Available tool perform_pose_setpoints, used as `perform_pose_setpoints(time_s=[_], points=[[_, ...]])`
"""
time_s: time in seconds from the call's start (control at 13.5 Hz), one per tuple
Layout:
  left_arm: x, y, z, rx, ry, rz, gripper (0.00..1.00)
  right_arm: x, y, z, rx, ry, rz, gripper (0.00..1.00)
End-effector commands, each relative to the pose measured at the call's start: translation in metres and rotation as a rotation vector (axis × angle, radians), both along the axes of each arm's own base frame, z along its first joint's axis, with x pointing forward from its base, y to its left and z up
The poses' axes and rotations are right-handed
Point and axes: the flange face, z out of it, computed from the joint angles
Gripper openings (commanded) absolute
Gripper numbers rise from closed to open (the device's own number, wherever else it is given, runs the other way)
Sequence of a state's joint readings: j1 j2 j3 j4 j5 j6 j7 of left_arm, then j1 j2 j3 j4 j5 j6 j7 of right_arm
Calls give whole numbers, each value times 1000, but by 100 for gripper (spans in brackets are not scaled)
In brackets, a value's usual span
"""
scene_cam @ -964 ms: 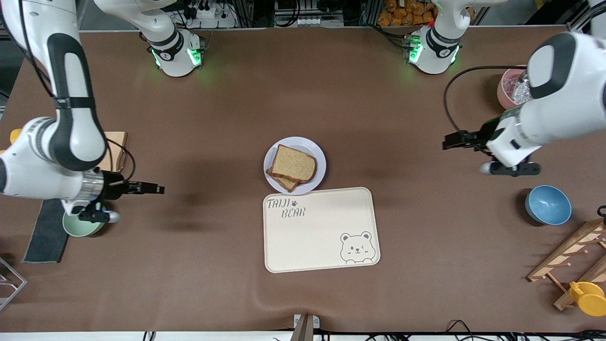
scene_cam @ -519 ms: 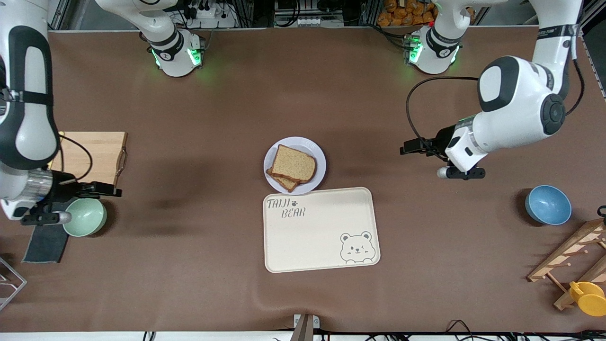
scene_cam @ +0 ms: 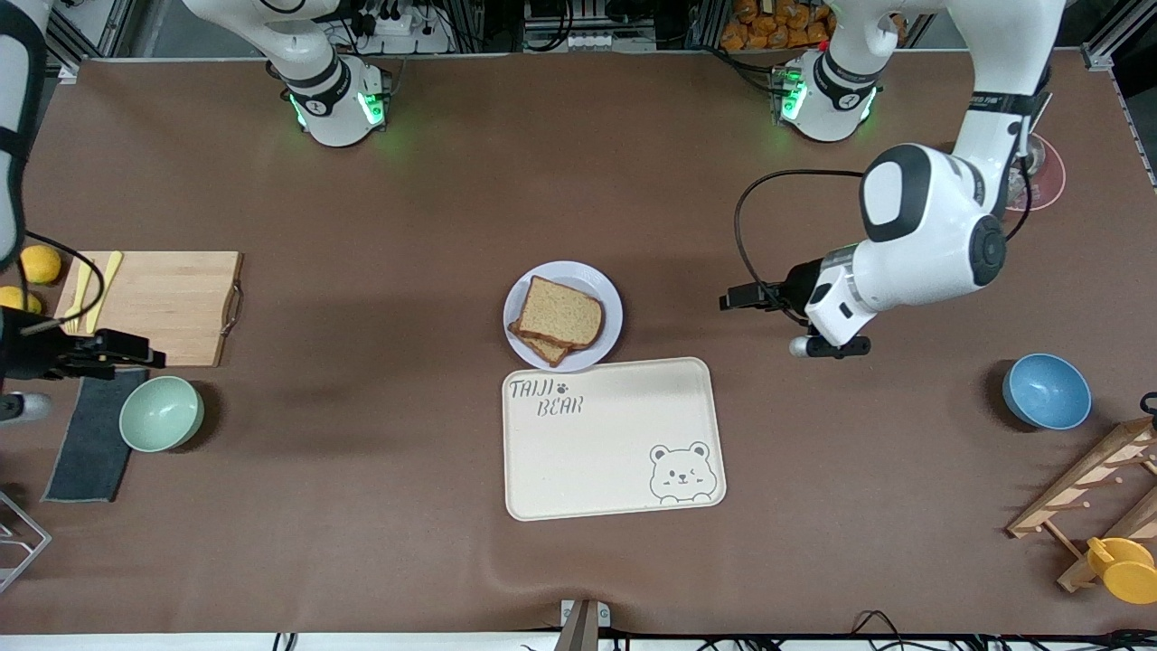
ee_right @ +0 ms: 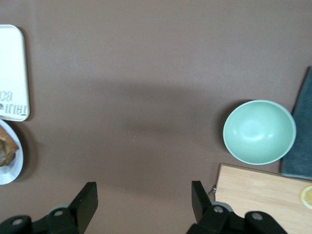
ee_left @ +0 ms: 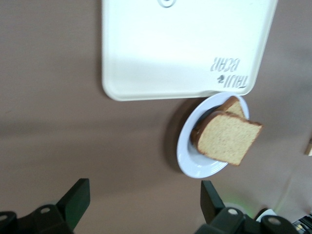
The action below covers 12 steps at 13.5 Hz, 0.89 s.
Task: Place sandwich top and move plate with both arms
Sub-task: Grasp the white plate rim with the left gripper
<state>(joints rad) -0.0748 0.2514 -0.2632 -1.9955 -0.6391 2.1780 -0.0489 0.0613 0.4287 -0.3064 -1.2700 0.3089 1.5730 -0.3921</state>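
Brown, speckled bread sits as the sandwich top (scene_cam: 562,312) on the lower slice, both resting on the plate (scene_cam: 606,342) at mid-table. The top slice is turned somewhat askew, so a corner of the slice beneath shows on the side nearer the front camera. The plate touches or just meets the edge of the cream tray (scene_cam: 613,438), which lies nearer the front camera.

Judgement on progress: the first step, placing the top, appears done. The second step, moving the plate with both arms, has not yet begun; neither arm is at the plate.

The left gripper (ee_left: 141,200) hangs over bare table between the plate and the blue bowl (scene_cam: 1046,391), its fingers spread wide and holding nothing. Its wrist view looks down on plate and tray together. The right gripper (ee_right: 142,197) is over the edge of the wooden cutting board (scene_cam: 163,303), near the green bowl (scene_cam: 161,413) and well apart from the plate. Its fingers stand apart and empty.

Next move, as judged: each gripper must come in low to its own side of the ribbed rim, then close evenly. Uneven lift risks sliding the askew top slice off.
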Motion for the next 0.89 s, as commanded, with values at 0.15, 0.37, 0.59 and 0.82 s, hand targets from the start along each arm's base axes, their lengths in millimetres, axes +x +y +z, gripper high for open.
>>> perform_pose_setpoints(time_s=[0.15,0.37,0.59,0.82], points=[[-9,-30,-63,-145,-100,81,100,-2,-19,32,-6,-16,31,94],[-21,-37,-92,-262,-97,105,100,-2,-19,38,-12,-34,25,94],[-33,-40,-124,-368,-120,138,100,-2,1,55,-10,-63,50,99],[-52,-53,-138,-449,-141,194,100,-6,44,71,46,-63,35,100]])
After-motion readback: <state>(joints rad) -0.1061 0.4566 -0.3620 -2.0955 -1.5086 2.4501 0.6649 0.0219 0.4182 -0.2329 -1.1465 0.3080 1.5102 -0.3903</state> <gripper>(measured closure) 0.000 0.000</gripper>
